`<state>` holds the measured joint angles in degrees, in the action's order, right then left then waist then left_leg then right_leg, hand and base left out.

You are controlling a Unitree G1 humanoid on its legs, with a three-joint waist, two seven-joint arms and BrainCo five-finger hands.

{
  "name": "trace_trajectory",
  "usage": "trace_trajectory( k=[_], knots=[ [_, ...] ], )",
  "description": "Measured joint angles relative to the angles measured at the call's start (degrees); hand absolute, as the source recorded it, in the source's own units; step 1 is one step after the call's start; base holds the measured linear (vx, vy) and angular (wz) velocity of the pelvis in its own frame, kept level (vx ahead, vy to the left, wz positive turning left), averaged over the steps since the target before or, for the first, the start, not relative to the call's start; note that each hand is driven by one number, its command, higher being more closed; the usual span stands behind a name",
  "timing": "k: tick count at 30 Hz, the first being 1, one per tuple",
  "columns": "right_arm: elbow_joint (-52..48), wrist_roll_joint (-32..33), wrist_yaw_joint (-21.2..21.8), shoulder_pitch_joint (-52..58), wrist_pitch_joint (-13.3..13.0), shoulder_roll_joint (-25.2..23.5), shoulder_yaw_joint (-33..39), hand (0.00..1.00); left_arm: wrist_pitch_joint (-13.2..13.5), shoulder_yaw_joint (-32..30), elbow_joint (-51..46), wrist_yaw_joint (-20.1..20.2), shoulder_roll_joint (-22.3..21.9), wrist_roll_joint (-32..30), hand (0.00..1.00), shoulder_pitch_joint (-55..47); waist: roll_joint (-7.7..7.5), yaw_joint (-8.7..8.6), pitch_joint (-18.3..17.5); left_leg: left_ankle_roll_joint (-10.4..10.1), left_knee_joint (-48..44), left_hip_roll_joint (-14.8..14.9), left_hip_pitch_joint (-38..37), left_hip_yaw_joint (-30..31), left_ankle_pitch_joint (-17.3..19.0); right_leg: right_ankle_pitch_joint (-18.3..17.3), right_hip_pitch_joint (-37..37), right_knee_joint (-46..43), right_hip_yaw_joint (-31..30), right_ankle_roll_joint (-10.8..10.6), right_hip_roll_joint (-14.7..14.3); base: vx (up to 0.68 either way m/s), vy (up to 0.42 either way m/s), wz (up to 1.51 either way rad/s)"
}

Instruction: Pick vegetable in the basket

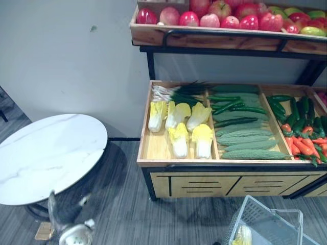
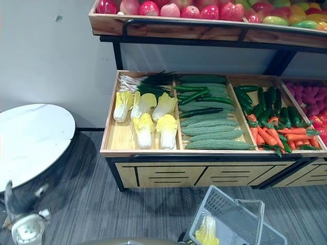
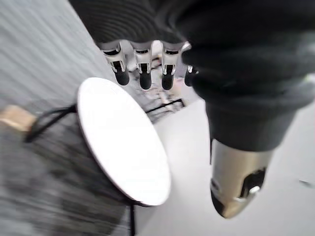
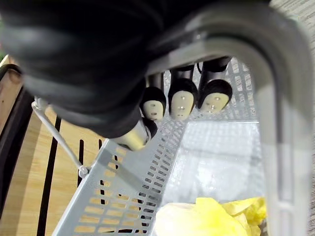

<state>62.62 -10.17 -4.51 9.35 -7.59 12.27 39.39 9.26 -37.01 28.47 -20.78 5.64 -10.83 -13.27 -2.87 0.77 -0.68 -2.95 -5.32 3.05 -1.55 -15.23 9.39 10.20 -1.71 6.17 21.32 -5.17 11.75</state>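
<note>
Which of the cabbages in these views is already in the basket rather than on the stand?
The yellow cabbage lying in the grey basket down by the floor, lower right. The other cabbages all lie in the left compartment of the wooden crate on the stand.

A round white table (image 1: pixel 48 155) stands at lower left; red apples (image 1: pixel 219 15) line the top shelf, upper right.

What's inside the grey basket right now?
A yellow Chinese cabbage lies in the basket; the floor beside it looks bare. What lies beneath the cabbage is covered.
</note>
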Motion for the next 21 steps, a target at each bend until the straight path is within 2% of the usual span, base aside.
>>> trace_trajectory(
  k=[3,8,12,15,21],
  knots=[
    [0.10,-0.10,0.00,-0.41,0.09,-0.02,-0.31,1.00,-0.78,-3.81,14.13,2.22,-0.37,3.13,0.00,-0.84,0.87,-0.49,-0.36,-0.28,1.27,0.10,-1.04,-0.51,-0.15,-0.19,0.03,0.28,-0.66,-0.40,-0.39,0.07,0.000,-0.08],
    [1.36,-1.12,-0.16,-1.84,0.12,-0.02,-0.49,1.00,-2.07,-4.97,27.02,6.46,-0.70,4.94,0.00,-1.06,1.68,-0.80,-0.17,-0.21,1.65,0.35,-2.72,-1.91,-0.17,-0.25,0.06,0.29,-2.26,-0.61,-1.02,0.07,-0.005,-0.18],
    [1.96,-1.24,-0.23,-2.26,0.12,0.14,-1.62,1.00,-2.39,-2.97,29.30,9.61,-0.68,3.69,0.00,-1.03,1.65,-0.93,-0.07,-0.23,2.16,0.29,-3.66,-2.66,-0.15,-0.25,0.10,0.31,-3.28,-0.61,-1.23,0.01,-0.014,-0.16],
    [3.01,-1.28,-0.25,-2.54,0.11,0.18,-2.54,1.00,-2.33,0.89,31.00,12.22,-0.55,3.27,0.00,-1.01,1.71,-1.80,-0.01,-0.35,2.27,0.21,-3.69,-3.12,0.00,-0.26,0.05,0.34,-3.92,-0.61,-1.22,-0.04,-0.019,-0.08],
    [3.08,-1.08,-0.81,-2.65,0.12,0.24,-3.97,1.00,-2.29,7.90,32.06,14.40,-0.61,3.27,0.00,-0.96,2.10,-2.13,1.09,-1.28,2.29,0.67,-4.70,-4.79,0.84,-0.35,-0.01,0.35,-5.72,-0.59,-1.87,-0.03,-0.031,-0.15]
  ],
)
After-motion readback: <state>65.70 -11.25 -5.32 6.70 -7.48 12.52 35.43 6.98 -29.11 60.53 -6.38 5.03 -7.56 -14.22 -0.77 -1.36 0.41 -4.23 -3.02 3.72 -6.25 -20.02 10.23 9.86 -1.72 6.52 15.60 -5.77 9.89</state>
